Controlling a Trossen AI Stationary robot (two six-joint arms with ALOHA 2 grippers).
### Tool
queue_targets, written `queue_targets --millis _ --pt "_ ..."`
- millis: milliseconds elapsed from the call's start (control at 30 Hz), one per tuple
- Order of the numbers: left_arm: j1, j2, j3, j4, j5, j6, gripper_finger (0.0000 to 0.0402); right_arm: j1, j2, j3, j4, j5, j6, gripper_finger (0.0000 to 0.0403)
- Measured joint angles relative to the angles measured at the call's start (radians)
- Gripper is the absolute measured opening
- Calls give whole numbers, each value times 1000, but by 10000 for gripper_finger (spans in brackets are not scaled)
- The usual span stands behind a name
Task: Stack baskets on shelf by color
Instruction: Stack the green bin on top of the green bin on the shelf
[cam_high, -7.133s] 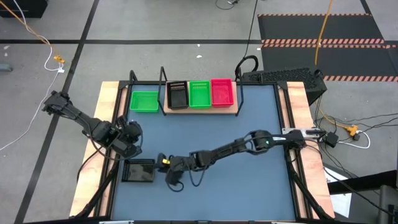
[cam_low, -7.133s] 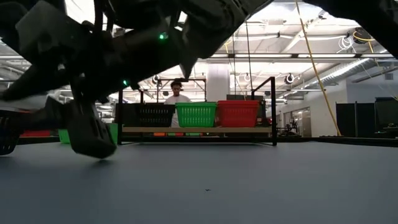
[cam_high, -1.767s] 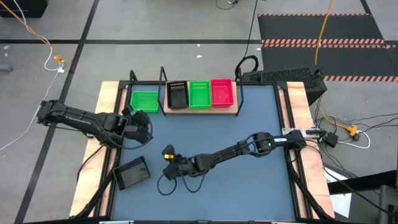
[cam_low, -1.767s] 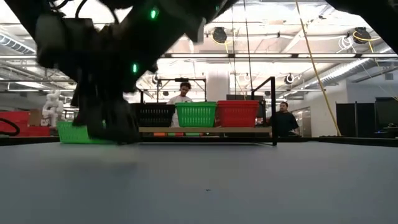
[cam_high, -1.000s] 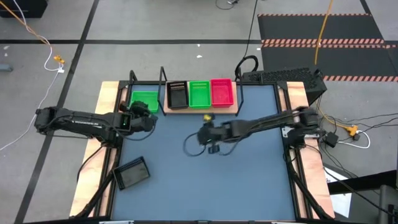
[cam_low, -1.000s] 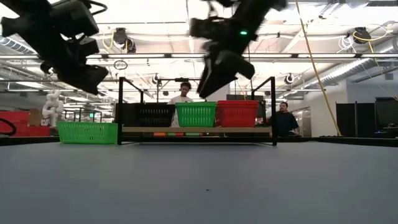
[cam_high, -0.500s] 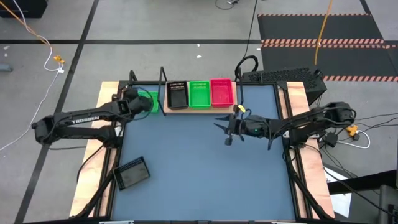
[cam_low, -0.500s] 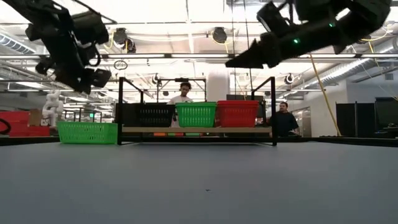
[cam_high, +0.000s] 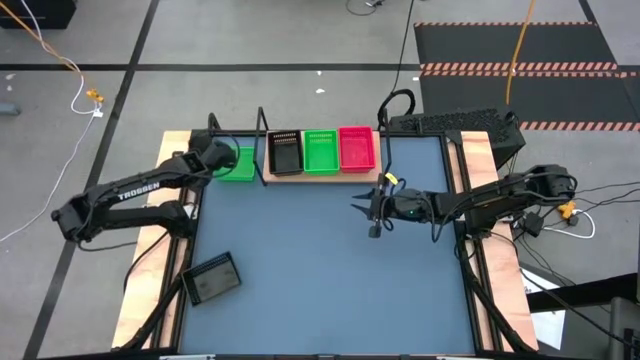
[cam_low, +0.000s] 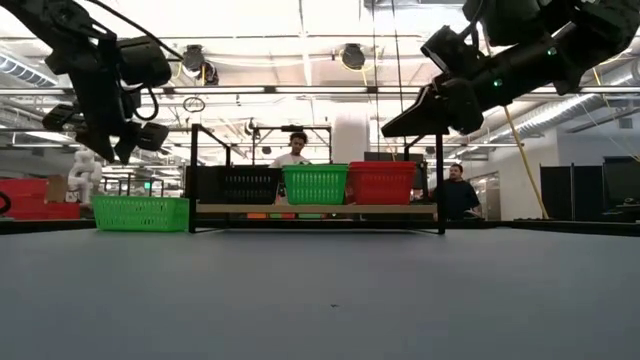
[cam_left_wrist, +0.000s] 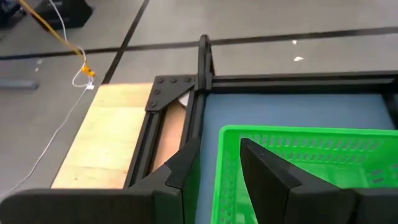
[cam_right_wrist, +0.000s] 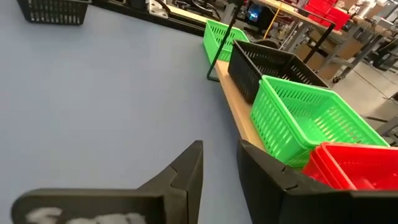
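High view
- Shelf (cam_high: 322, 178): wooden board with wire uprights at the table's far edge, carrying three baskets side by side: black basket (cam_high: 285, 153), green basket (cam_high: 320, 152), red basket (cam_high: 357, 148).
- Loose green basket (cam_high: 238, 167): on the tabletop just off the shelf's left end, partly under the left gripper (cam_high: 222, 156).
- Loose black basket (cam_high: 209, 280): on the table near the front left corner, well apart from both grippers.
- Right gripper (cam_high: 371, 214): over the table just in front of the shelf's right end, holding nothing.

Low view
- Left gripper (cam_low: 120, 140): raised above the loose green basket (cam_low: 140, 213), not touching it.
- Right gripper (cam_low: 415, 118): in the air above the shelf's right upright, empty.
- Background: two people beyond the shelf (cam_low: 318, 210).

Left wrist view
- Fingers (cam_left_wrist: 266, 171): parted by a moderate gap, empty; the far left corner of the loose green basket (cam_left_wrist: 311, 155) lies right beneath them, one finger over its inside, the other outside its wall.

Right wrist view
- Fingers (cam_right_wrist: 186, 168): slightly apart, nothing between them; the shelf row of baskets runs just beyond the fingertips, red basket nearest.
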Motion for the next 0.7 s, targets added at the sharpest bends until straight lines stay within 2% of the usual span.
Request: queue_targets --millis 300,367,500,600,700 --pt "130 0 0 -7 181 74 117 2 0 0 5 -23 5 90" --pt "150 0 0 -6 193 81 118 2 0 0 5 -24 7 90" --pt "207 0 0 -7 207 108 117 2 0 0 2 -98 8 90" --pt "247 3 0 -12 271 125 117 3 0 0 -5 -168 4 90" --pt "268 20 0 -18 298 131 117 3 0 0 -30 -177 3 90"
